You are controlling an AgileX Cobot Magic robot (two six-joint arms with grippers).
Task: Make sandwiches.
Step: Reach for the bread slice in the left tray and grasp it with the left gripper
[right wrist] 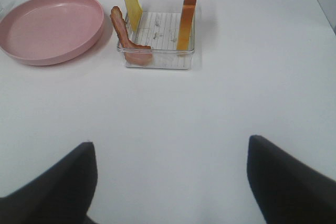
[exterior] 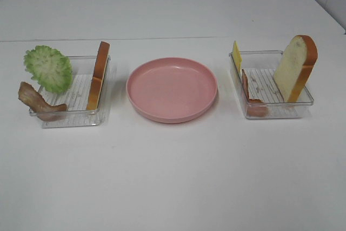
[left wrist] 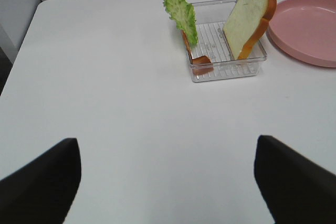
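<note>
Pink plate (exterior: 172, 87): lies bare on the white counter (exterior: 173, 182), between the two trays; nothing is stacked on it yet.
Left tray (exterior: 70, 116): the left bread slice (exterior: 98, 74) stands on edge against the wall nearest the plate; the lettuce leaf (exterior: 47, 68) and left bacon strip (exterior: 38, 101) lean over the opposite wall.
Right tray (exterior: 273, 113): the right bread slice (exterior: 294, 68) leans at the side away from the plate; the cheese slice (exterior: 236, 55) and right bacon strip (exterior: 251, 98) stand at the side nearest it.
Left jaws: spread wide, gripping nothing, well back from the left tray.
Right jaws: spread wide, gripping nothing, well back from the right tray.
Step in hand: probably fetching a first bread slice as the base.
Doing it well: pinch the slice across its flat faces near the top crust, lift straight up clear of the tray wall, then lay it flat in the plate's middle so later layers sit level.
Count: two bread slices, two bacon strips, one lettuce leaf, one cheese slice, two trays, one plate.
</note>
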